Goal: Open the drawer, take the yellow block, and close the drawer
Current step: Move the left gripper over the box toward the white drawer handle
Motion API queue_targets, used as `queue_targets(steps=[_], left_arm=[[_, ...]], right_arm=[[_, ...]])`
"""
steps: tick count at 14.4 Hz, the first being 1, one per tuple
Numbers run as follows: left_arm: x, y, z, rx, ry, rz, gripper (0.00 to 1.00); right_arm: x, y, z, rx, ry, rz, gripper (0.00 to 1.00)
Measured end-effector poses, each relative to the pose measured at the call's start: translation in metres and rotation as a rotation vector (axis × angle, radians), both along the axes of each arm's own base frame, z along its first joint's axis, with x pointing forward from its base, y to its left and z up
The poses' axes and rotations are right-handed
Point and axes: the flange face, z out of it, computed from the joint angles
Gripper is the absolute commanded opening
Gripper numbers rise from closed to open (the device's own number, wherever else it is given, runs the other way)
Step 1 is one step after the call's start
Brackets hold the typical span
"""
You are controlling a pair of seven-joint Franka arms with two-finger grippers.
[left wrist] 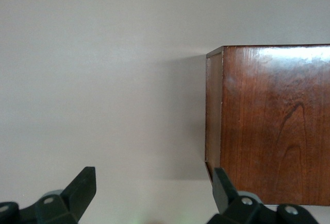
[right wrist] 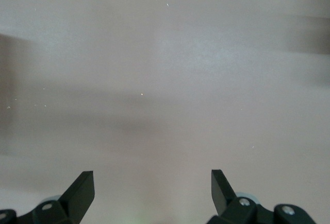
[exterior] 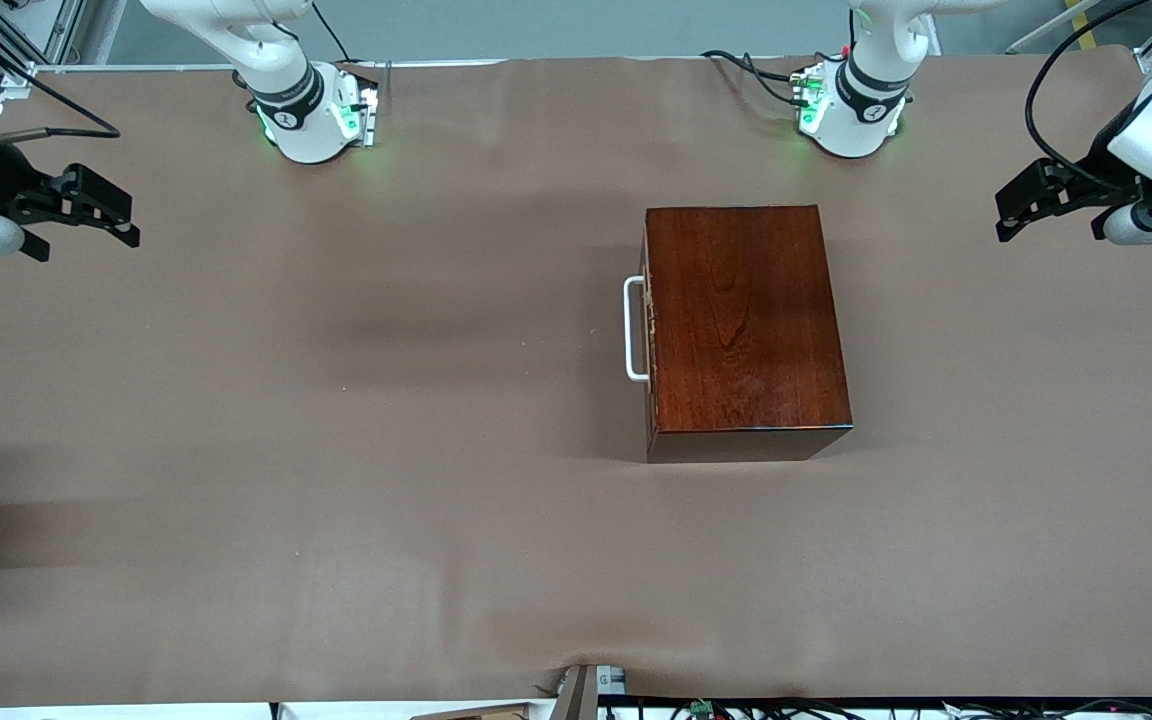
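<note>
The glossy dark reddish-brown wooden box [exterior: 744,320] stands on the table toward the left arm's end. Its drawer is shut; only the white U-shaped bar handle [exterior: 633,329] shows, on the side facing the right arm's end. The yellow block is hidden. My left gripper [exterior: 1018,208] is open and empty, up in the air at the left arm's end of the table; its wrist view shows the box [left wrist: 268,131] past the fingers [left wrist: 223,185]. My right gripper [exterior: 101,215] is open and empty over the right arm's end of the table, with only bare cloth between its fingers [right wrist: 82,188].
The brown table cover [exterior: 336,420] spreads wide between the box and the right arm's end. The two arm bases [exterior: 316,110] [exterior: 851,110] stand along the table edge farthest from the front camera. Cables lie by the left arm's base.
</note>
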Motion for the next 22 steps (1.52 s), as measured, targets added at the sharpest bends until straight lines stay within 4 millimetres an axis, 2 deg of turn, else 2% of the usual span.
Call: queue_targets(steps=[10,14,16,18,22], left_arm=[[0.001,0.007,0.000,0.000,0.001,0.014,1.00],[0.001,-0.003,-0.002,-0.001,0.005,-0.004,1.00],[0.003,-0.023,-0.004,-0.003,0.006,-0.041,1.00],[0.007,-0.053,-0.011,-0.005,0.018,-0.069,1.00],[0.006,-0.137,-0.044,-0.009,0.073,-0.060,1.00]], right_arm=[[0.000,0.000,0.000,0.000,0.000,0.000,1.00],[0.000,0.000,0.000,0.000,0.000,0.000,1.00],[0.000,0.000,0.000,0.000,0.000,0.000,1.00],[0.000,0.000,0.000,0.000,0.000,0.000,1.00],[0.000,0.000,0.000,0.000,0.001,0.000,1.00]])
